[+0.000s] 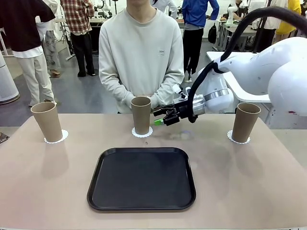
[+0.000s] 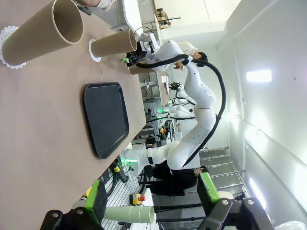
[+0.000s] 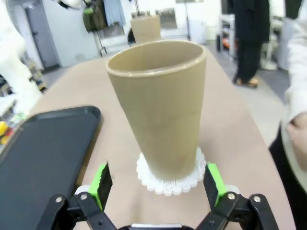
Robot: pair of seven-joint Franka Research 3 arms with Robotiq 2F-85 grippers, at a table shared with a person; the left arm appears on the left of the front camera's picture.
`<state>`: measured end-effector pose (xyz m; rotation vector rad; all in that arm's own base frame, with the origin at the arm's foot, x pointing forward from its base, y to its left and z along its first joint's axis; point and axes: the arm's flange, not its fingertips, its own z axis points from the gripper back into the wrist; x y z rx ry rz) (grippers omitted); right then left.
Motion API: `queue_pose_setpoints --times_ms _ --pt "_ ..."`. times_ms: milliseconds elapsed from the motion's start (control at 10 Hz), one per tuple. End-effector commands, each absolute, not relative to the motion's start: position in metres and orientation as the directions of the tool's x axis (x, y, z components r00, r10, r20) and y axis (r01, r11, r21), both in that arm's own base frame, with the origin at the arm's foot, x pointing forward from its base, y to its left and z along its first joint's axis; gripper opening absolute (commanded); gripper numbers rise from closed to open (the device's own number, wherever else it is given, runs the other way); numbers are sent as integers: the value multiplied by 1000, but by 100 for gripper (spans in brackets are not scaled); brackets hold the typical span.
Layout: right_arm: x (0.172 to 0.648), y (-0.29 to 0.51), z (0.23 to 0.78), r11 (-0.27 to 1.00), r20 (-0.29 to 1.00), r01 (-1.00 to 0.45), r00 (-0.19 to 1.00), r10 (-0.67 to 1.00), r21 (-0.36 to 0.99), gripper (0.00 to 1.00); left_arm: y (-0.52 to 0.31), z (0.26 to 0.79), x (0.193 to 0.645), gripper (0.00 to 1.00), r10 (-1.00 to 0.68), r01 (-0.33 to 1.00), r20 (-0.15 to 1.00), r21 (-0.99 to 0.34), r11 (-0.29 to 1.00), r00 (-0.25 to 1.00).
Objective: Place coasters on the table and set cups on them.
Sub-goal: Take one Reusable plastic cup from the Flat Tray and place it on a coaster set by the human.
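Observation:
Three tan cups stand upright on the beige table (image 1: 249,182), each on a white lacy coaster: the left cup (image 1: 47,121) on its coaster (image 1: 56,137), the middle cup (image 1: 141,115) on its coaster (image 1: 142,133), the right cup (image 1: 245,122) on its coaster (image 1: 238,139). My right gripper (image 1: 160,118) is open just right of the middle cup, not touching it. In the right wrist view that cup (image 3: 160,105) and its coaster (image 3: 170,179) sit just beyond my open right gripper (image 3: 157,188). My left gripper (image 2: 152,194) is open and holds nothing, far from the cups (image 2: 43,33).
A black rounded tray (image 1: 142,178) lies in the middle near the front edge. A person in a light sweatshirt (image 1: 141,52) stands at the far side with hands (image 1: 158,101) together behind the middle cup. A white table (image 1: 240,91) stands behind my right arm.

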<state>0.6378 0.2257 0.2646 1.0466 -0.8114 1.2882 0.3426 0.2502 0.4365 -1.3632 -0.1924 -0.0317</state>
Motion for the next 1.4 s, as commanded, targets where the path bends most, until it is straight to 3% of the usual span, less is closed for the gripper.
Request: queue_pose_setpoints --times_ms 0,200,400,600,900,1300 --pt "607 220 299 84 822 -972 229 521 217 100 250 439 341 100 95 133 155 -970 202 983" --pt "577 216 368 239 715 -950 308 628 199 100 250 439 341 100 95 133 155 -970 202 983" --pt "552 220 434 431 652 -877 457 605 214 100 250 439 341 100 95 133 155 -970 202 983" --pt "521 228 479 493 584 -853 490 648 170 100 250 439 341 100 95 133 155 -970 202 983" --pt "487 240 507 589 442 -791 593 673 164 100 250 439 341 100 95 133 155 -970 202 983" --pt "486 239 505 590 460 -795 580 672 142 100 250 439 341 100 95 133 155 -970 202 983"
